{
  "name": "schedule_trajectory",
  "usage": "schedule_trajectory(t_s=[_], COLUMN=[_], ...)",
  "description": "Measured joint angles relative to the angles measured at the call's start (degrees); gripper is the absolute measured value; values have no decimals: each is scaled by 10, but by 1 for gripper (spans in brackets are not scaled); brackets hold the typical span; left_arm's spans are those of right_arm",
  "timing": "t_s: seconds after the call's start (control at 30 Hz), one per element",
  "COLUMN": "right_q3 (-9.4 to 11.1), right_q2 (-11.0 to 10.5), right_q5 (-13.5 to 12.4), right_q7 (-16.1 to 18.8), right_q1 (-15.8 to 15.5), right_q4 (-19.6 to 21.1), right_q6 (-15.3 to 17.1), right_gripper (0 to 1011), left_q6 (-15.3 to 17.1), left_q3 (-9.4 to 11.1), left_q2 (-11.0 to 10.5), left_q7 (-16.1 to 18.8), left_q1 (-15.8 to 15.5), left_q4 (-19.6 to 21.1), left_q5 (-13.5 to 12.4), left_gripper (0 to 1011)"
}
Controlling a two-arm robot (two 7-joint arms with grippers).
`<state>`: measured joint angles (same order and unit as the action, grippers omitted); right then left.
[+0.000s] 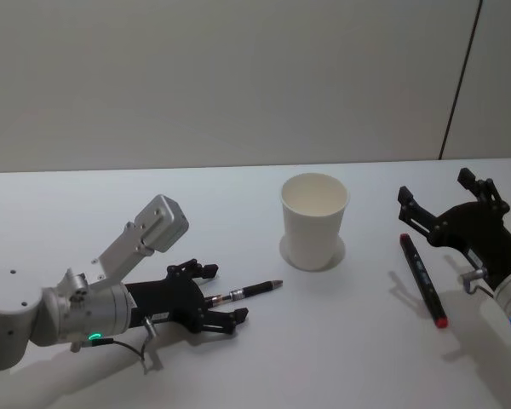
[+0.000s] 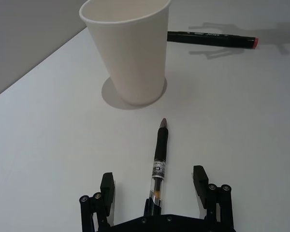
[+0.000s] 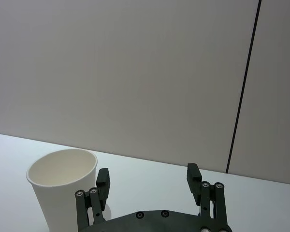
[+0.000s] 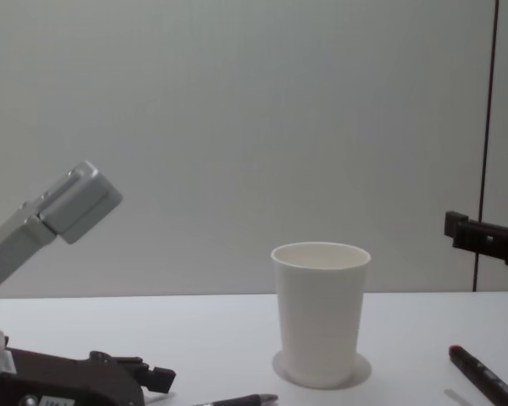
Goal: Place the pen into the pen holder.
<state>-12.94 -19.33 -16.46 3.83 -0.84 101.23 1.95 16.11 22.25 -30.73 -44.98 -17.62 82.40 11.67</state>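
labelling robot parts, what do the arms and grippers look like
The left gripper and right gripper are black, two linkage fingers each, silver screws. Wrists are rounded silver-grey with a glowing light. A grey box and thin cable sit on the left arm.

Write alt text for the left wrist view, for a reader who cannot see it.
Open fingers of the left gripper straddle a black pen lying on the white table, its tip pointing at an upright white paper cup just beyond. A black marker with a red end lies farther off behind the cup.
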Motion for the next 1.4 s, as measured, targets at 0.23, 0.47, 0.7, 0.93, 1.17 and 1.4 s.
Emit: schedule_trajectory(t_s=[0.23, 0.47, 0.7, 0.93, 1.17, 1.4], right_q3=[0, 0, 0, 0, 0, 0], right_q2=[0, 0, 0, 0, 0, 0], right_q5=[0, 0, 0, 0, 0, 0], right_q7=[0, 0, 0, 0, 0, 0], right_q1=[0, 0, 0, 0, 0, 0], right_q4=[0, 0, 0, 0, 0, 0], right_q6=[0, 0, 0, 0, 0, 0], right_gripper=[1002, 1001, 1002, 1001, 1001, 1001], left_q6=[9, 16, 19, 21, 23, 23], left_q3=[2, 3, 3, 4, 4, 4], left_q2=[3, 4, 5, 6, 6, 6], left_q7=[0, 1, 2, 2, 2, 2], left_q1=[-5, -8, -9, -10, -10, -10], left_q4=[-5, -9, -11, -12, -13, -14], left_q5=[-5, -7, -9, -10, -11, -11], left_gripper=[1004, 1005, 1001, 983, 952, 920])
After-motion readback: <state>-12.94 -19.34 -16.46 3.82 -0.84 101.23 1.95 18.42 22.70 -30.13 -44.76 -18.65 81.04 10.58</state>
